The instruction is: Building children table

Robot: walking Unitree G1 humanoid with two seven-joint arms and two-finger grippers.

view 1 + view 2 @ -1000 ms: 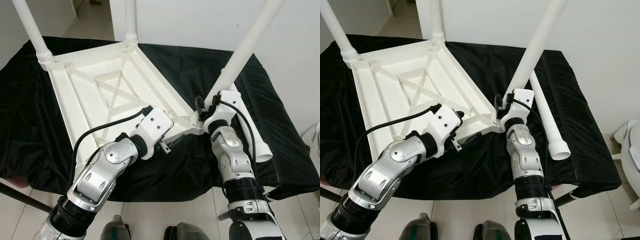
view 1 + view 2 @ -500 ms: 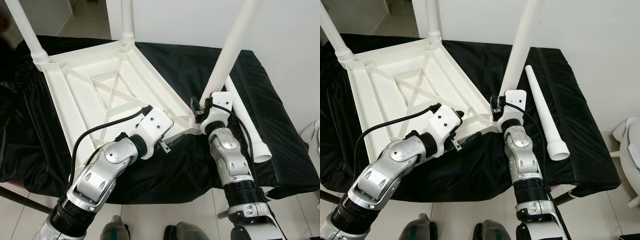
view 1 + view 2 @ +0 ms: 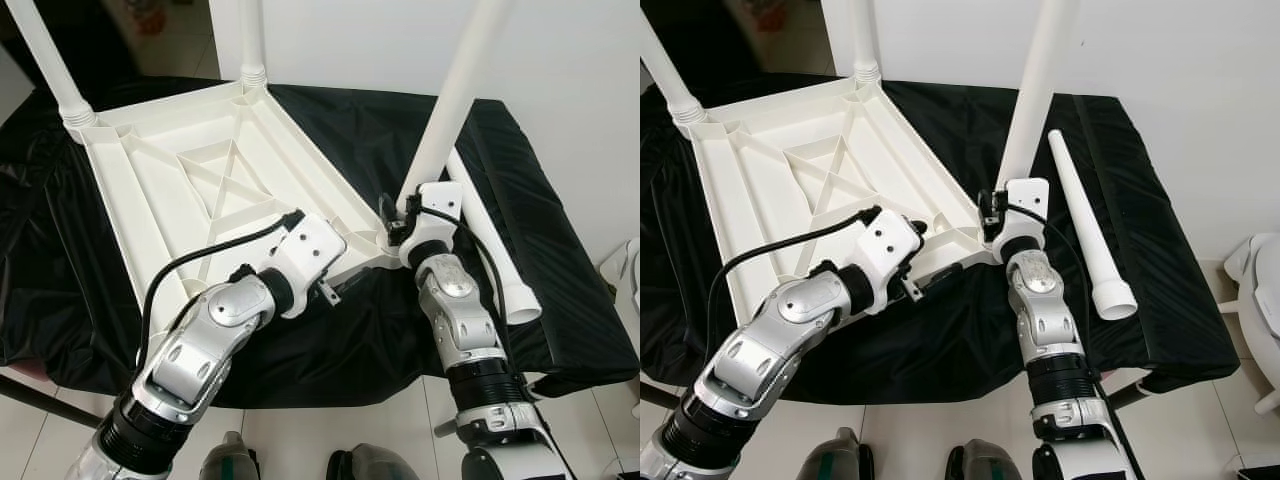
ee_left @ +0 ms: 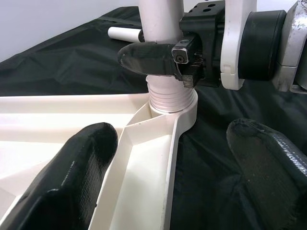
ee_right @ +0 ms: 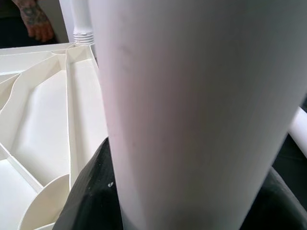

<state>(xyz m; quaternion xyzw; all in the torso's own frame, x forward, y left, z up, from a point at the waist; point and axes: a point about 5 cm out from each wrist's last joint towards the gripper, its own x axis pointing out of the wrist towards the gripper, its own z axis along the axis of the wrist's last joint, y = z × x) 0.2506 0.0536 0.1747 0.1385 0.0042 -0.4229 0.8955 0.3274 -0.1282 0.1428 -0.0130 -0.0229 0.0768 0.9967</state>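
1. Tabletop (image 3: pixel 210 190), white plastic and turned upside down with its ribbed underside up, lies on a black cloth (image 3: pixel 560 250) that covers a larger table.
2. Three white legs stand in its corner sockets: a far-left leg (image 3: pixel 50 60), a far-middle leg (image 3: pixel 252 40), and the near-right leg (image 3: pixel 455 95), which rises tilted a little to the right.
3. Right gripper (image 4: pixel 158 60) is clenched around the base of the near-right leg, just above the threaded collar (image 4: pixel 170 98) sitting in the corner socket; the right forearm (image 3: pixel 460 320) reaches up to it from the near edge of the table.
4. Left gripper (image 4: pixel 172 182) has its two black fingers (image 4: pixel 72 172) spread apart and grasps nothing; one finger rests over the tabletop's rim near that same corner, the other hangs over the cloth just beside it.
5. Left arm (image 3: pixel 215 330) is bent at the elbow and crosses in front of the tabletop's near edge, a black cable (image 3: pixel 200 260) looping over it.
6. Fourth leg (image 3: pixel 1090 230) lies loose on the cloth to the right of the right gripper, its wider end toward the near edge.
7. Behind the table is a white wall (image 3: pixel 560 60); the floor (image 3: pixel 300 440) below is pale tile.
8. At the far side, a person's hand (image 5: pixel 33 21) shows near the far-middle leg.
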